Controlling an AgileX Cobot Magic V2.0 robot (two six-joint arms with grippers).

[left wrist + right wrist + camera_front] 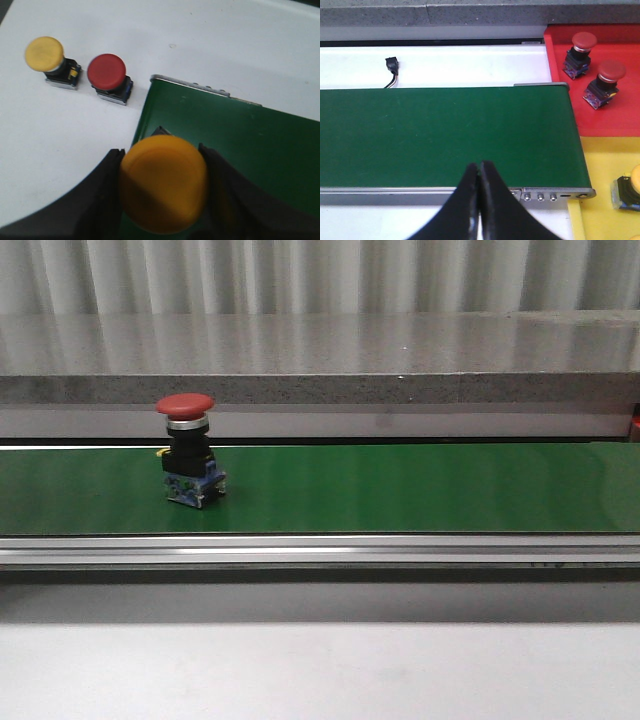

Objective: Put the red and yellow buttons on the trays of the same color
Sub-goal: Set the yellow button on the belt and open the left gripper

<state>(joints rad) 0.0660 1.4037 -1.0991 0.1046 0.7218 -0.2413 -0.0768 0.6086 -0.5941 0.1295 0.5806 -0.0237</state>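
Roughly midway through, by the look of it. Already sorted: two red mushroom buttons (583, 47) (605, 82) parked on the red tray (620, 120), plus at least one yellow button (630, 190) on the yellow tray (600, 200) right next to it, at the end of the belt. Still to go: a red button (188, 448) standing upright on the green conveyor belt (400, 488) toward the left in the front view, one big yellow button (162, 182) pinched in the left gripper (162, 187) just over the belt's corner, and a spare yellow button (50, 59) and red button (109, 76) waiting side by side on the white table (60, 140). Right gripper (480, 200) empty, fingers pressed together, hovering at the belt's near edge. Surroundings: white tabletop, aluminium-framed belt, grey speckled stone ledge (320, 355) behind, corrugated metal wall (320, 275) past that. Small black connector with a wire (392, 67) lying on the table beyond the belt.
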